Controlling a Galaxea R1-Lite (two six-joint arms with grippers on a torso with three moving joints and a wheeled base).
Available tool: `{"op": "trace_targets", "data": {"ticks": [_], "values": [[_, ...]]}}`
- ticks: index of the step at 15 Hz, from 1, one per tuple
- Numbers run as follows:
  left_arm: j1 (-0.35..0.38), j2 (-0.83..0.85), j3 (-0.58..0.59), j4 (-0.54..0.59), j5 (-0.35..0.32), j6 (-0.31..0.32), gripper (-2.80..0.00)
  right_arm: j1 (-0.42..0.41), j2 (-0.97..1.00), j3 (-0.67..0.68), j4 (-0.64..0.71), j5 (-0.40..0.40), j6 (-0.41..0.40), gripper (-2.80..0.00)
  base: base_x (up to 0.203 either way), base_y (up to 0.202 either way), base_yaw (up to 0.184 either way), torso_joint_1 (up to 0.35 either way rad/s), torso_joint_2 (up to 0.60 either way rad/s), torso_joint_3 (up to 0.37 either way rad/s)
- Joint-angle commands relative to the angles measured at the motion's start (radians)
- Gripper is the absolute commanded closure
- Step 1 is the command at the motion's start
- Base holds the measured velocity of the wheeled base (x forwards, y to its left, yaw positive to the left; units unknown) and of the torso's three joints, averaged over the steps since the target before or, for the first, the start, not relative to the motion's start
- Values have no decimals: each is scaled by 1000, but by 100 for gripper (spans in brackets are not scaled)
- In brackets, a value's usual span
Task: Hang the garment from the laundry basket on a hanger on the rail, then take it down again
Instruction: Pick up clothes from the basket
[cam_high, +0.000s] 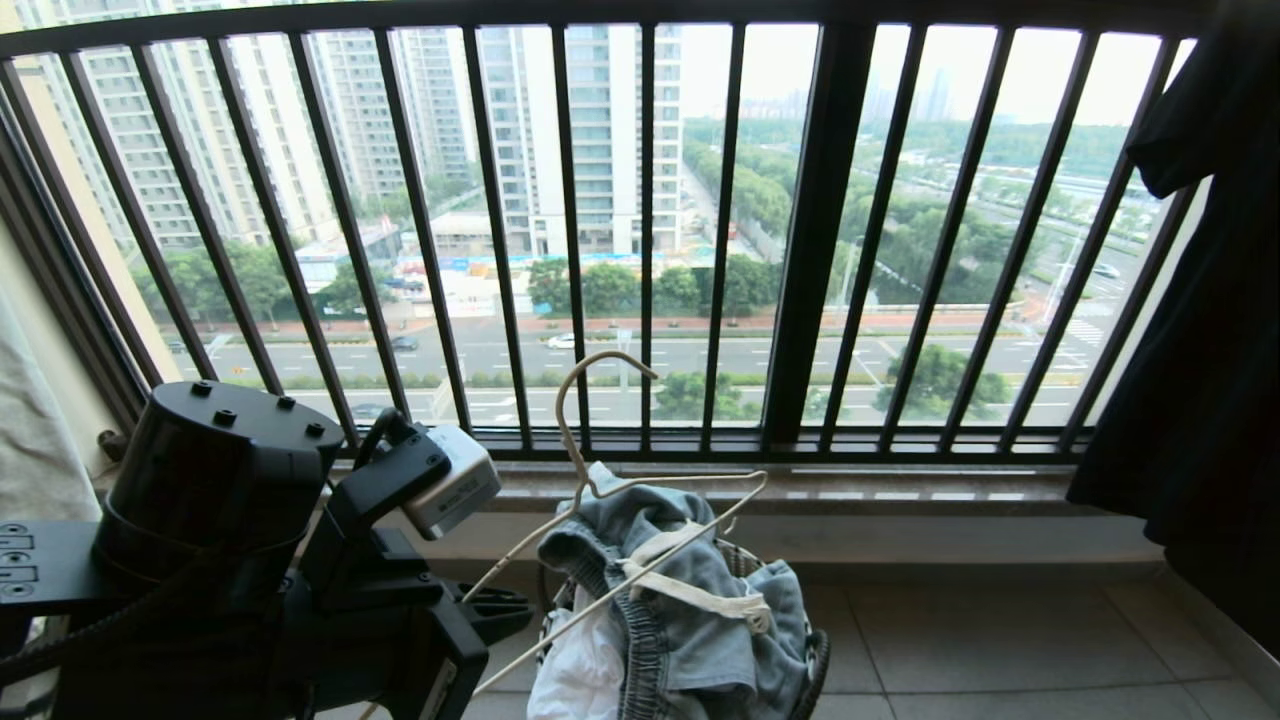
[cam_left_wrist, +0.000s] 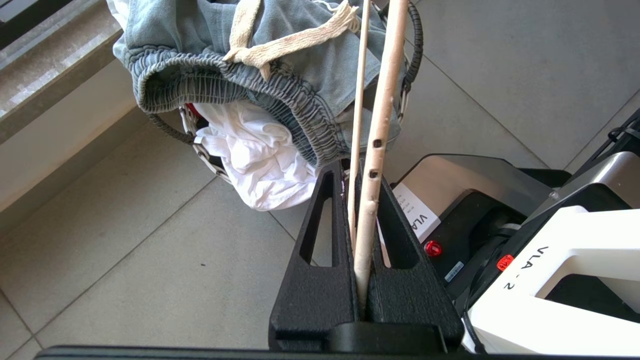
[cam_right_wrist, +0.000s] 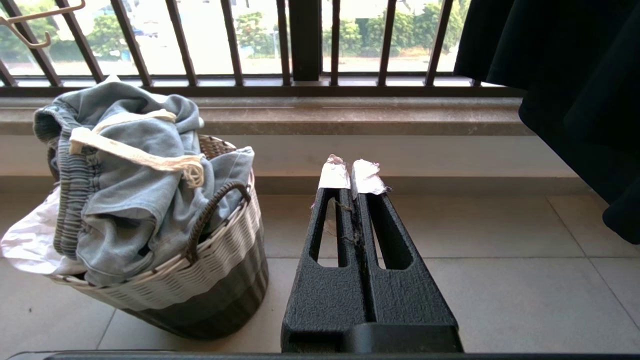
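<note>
One basket (cam_right_wrist: 215, 280), one hanger (cam_high: 600, 480) (bent).

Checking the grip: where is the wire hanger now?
Head view, lower centre: the hanger is clamped in the left hand, slanting up over the shorts in the basket.

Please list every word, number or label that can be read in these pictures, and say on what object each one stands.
"VLA - 2": black letters on the white housing of the robot, left wrist view.
"VLA": on a white label on the robot's base; smaller print beside it is too small to read.
Small sticker near the red button: too small to read.
Head view and right wrist view: no readable text.
</note>
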Motion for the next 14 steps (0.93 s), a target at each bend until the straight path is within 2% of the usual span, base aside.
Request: {"op": "trace_targets", "data": {"ticks": [1,7,14], "values": [[0,0,0,0,-1,1,0,0,0,0,0,0,0,0,0,0,0,0,0,0],[0,-3,-2,0,-2,1,0,0,0,0,0,0,0,0,0,0,0,0,0,-17],[0,-3,-5,0,-2,-1,0,0,0,-1,0,0,0,0,0,0,0,3,3,-186]]}}
